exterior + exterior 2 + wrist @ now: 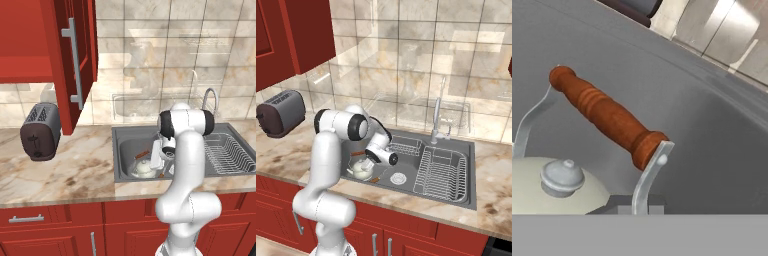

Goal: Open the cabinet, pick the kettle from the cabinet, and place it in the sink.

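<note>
Fingers (639, 202) near kettle (144, 168) handle, hand view closeup

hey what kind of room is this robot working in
A home-style kitchen, rendered in simulation: a metal sink with a faucet set in a marble counter, red cabinets below, and a toaster beside it.

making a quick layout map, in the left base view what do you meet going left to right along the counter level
toaster → open cabinet door hanging just right of it → kettle in the left part of the sink → gripper and arm at the kettle → faucet → wire dish rack
</note>
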